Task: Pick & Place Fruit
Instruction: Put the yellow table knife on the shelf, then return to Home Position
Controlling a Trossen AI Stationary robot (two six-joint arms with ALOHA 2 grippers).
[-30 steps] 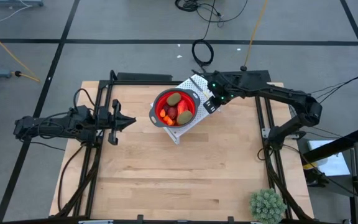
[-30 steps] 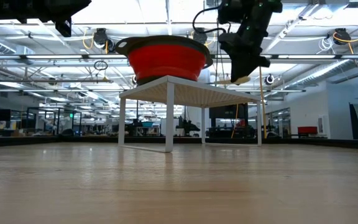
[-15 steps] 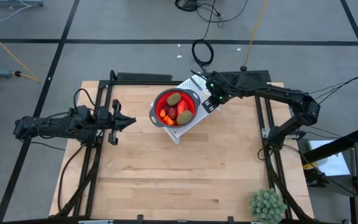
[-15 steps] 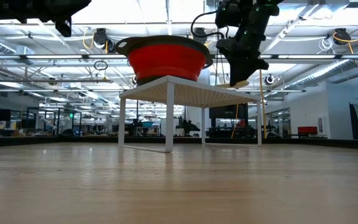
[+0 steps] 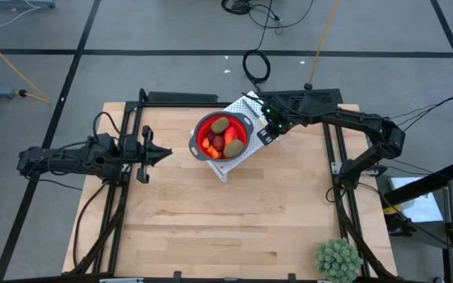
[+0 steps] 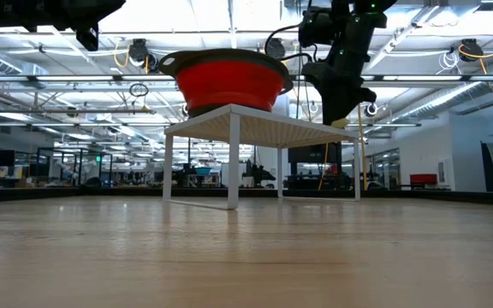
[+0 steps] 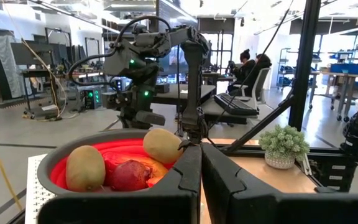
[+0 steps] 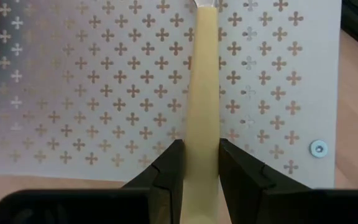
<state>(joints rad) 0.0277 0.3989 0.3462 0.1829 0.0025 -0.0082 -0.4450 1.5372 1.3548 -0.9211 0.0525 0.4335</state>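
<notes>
The pale yellow piece (image 8: pixel 203 93) is cut off at both picture edges, so its full length cannot be seen.

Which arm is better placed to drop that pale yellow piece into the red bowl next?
Right. The right gripper is around the pale yellow piece over the white stand, beside the red bowl. The left gripper waits apart.

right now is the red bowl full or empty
Partly filled: the red bowl on the white stand holds fruit, including brown-green ovals and a dark red piece.
</notes>
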